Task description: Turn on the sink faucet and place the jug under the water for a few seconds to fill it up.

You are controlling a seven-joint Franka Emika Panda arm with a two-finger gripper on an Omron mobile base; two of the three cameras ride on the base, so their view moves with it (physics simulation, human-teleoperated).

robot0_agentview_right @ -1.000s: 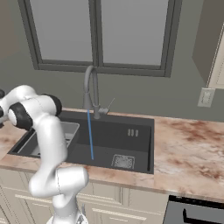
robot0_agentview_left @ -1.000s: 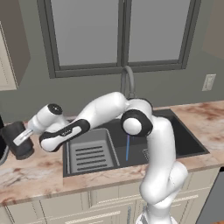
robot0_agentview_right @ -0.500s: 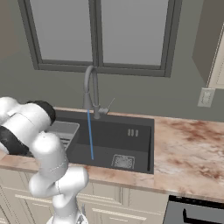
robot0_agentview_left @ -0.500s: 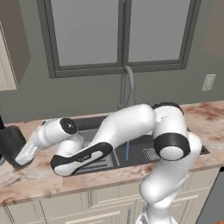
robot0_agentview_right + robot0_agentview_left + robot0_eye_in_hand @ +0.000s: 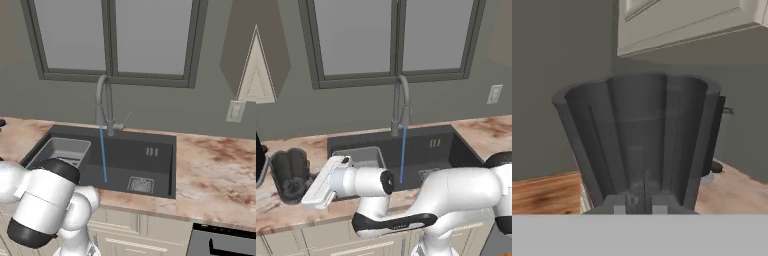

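Pinching the jug (image 5: 637, 145) at its base with fingers pressed together, jug on the counter at nine o'clock of the sink (image 5: 426, 150), water (image 5: 403, 155) already running; could slip or tip if swung fast on so narrow a grip.

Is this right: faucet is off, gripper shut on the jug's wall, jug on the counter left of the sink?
Not quite: the sink faucet is on. Both base views show the water falling as a thin blue stream into the sink. The rest holds: the gripper is shut on the wall of the jug, which stands on the counter left of the sink.
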